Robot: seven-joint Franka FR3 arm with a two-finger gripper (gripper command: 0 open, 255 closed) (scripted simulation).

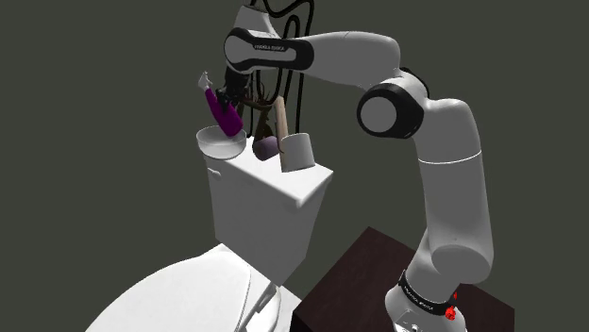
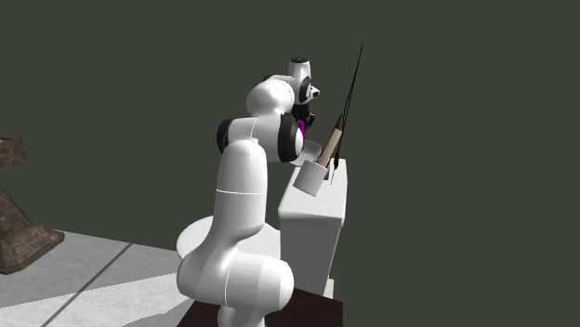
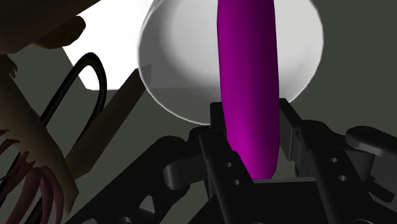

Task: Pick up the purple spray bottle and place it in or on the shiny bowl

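Status: pick looks done, place not yet done.

- You have the purple spray bottle in the gripper. The wrist view shows both black fingers closed against the bottle's sides near its rounded end. The left finger sits flush; the right is very close, and I read it as contact.
- In the shoulder view the bottle hangs tilted, nozzle end up and away from the arm. Its lower end is over the white bowl, close to the rim.
- I cannot tell whether the bottle touches the bowl's inside.
- The bowl stands at the corner of the toilet tank, on the shoulder view's left. A dark rounded item and a white cup holding a brush stand beside it.

Bottle relative to jaws: it runs lengthwise out from between the fingers, straight across the bowl's opening. The grip is near one end, so most of the body overhangs.

Remaining, as I judge it: you lower a little, let go, and check that the bottle settles in the bowl rather than tipping over the rim.

Risk: the bottle is long against a shallow bowl and may lean out.
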